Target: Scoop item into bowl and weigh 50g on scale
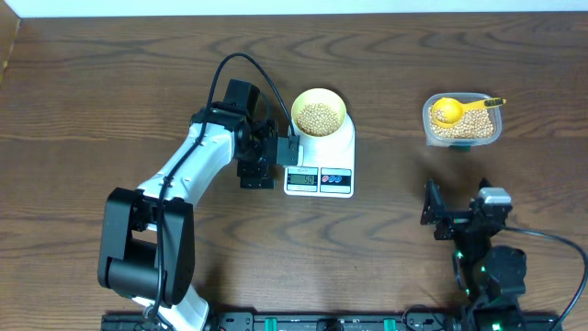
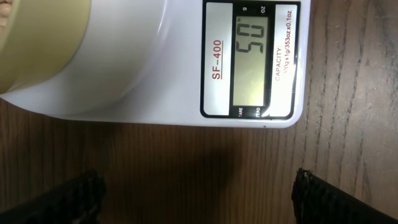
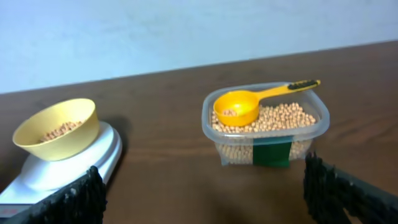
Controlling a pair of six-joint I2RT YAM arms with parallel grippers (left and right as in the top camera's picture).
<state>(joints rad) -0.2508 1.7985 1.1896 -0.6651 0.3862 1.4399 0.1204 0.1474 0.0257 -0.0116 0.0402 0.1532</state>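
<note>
The pale yellow-green bowl [image 1: 319, 92] stands on the white scale [image 1: 342, 149] and holds beige beans [image 1: 319, 118]. In the left wrist view the scale [image 2: 143, 68] shows 50 on its display, with the bowl [image 2: 43, 43] at the upper left. My left gripper [image 1: 276, 158] [image 2: 199, 186] is open and empty, just left of the scale. My right gripper [image 1: 457, 204] is open and empty [image 3: 202, 186], raised near the table's front right. It faces the clear tub of beans with the yellow scoop.
A clear plastic tub [image 1: 428, 118] of beans stands at the back right. A yellow scoop [image 1: 447, 111] rests in it, handle pointing right. The tub [image 3: 211, 127] and scoop [image 3: 236, 109] show in the right wrist view. The table is dark wood.
</note>
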